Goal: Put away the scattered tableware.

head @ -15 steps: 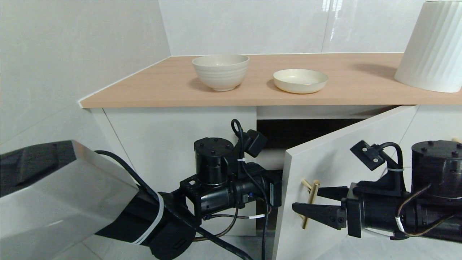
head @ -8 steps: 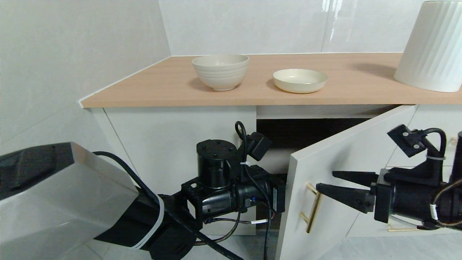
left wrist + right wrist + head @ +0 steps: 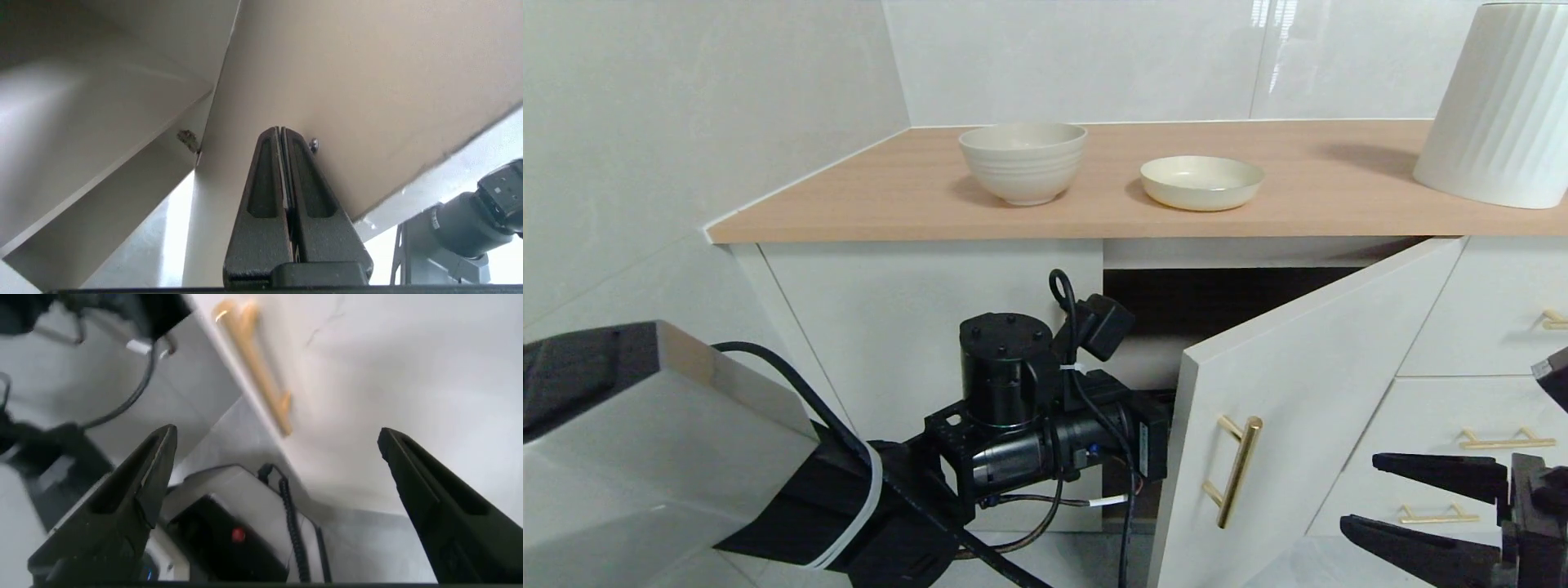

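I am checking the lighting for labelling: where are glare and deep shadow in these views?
Head view: glare streaks on the wall tile; soft shadows left of the bowl and plate; the cabinet is dark inside. Right wrist view: the door looks washed out around its handle.

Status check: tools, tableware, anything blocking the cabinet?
Left tool shut, behind the open cabinet door. Right tool open, off the door handle. Bowl and shallow dish on the counter, not yet stowed. Left arm sits across the cabinet opening.
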Available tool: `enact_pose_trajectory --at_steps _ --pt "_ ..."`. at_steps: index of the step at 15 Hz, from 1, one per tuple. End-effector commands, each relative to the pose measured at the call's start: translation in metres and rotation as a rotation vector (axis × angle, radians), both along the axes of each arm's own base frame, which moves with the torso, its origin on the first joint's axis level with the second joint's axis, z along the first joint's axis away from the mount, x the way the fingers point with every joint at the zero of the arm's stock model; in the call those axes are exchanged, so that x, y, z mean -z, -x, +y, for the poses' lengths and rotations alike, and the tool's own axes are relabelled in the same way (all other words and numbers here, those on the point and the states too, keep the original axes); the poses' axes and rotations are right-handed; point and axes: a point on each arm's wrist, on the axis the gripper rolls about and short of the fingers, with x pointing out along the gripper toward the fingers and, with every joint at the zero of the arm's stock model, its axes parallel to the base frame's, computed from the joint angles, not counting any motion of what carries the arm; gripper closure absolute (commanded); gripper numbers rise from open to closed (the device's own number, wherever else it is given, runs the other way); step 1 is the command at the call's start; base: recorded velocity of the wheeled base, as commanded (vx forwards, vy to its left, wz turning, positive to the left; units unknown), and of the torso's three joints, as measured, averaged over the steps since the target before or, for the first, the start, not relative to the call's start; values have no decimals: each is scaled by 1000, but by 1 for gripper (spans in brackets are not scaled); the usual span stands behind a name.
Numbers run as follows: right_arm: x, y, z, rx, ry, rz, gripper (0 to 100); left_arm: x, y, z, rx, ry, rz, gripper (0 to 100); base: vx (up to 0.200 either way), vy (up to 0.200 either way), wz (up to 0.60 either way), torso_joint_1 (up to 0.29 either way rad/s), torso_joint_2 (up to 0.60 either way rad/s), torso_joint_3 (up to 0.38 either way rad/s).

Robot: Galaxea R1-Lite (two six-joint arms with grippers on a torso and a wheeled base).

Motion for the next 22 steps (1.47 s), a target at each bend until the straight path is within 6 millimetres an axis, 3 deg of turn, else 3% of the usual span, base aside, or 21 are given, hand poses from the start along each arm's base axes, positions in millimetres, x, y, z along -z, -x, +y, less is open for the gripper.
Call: enact_pose_trajectory --at_steps 1,5,10,16,19,22 --pt "-5 9 -4 -6 -20 -36 0 -1 1 -1 0 1 -1 100 0 0 0 0 0 0" --pt "-1 12 -6 -6 -18 -30 0 12 2 -9 16 -20 25 100 -50 0 0 2 3 1" --pt "0 15 -7 -15 -21 -31 0 11 -4 -44 56 -13 18 100 -160 0 0 3 1 5" --pt "-6 22 -11 -13 -42 -73 0 5 4 -50 47 -24 22 100 0 0 0 0 0 0" --pt "-6 24 -11 -16 -45 -79 0 4 7 -55 52 -43 35 100 -200 0 0 4 2 2" --pt "-12 32 -14 -52 -75 -118 0 2 6 -65 64 -66 53 100 0 0 0 0 0 0"
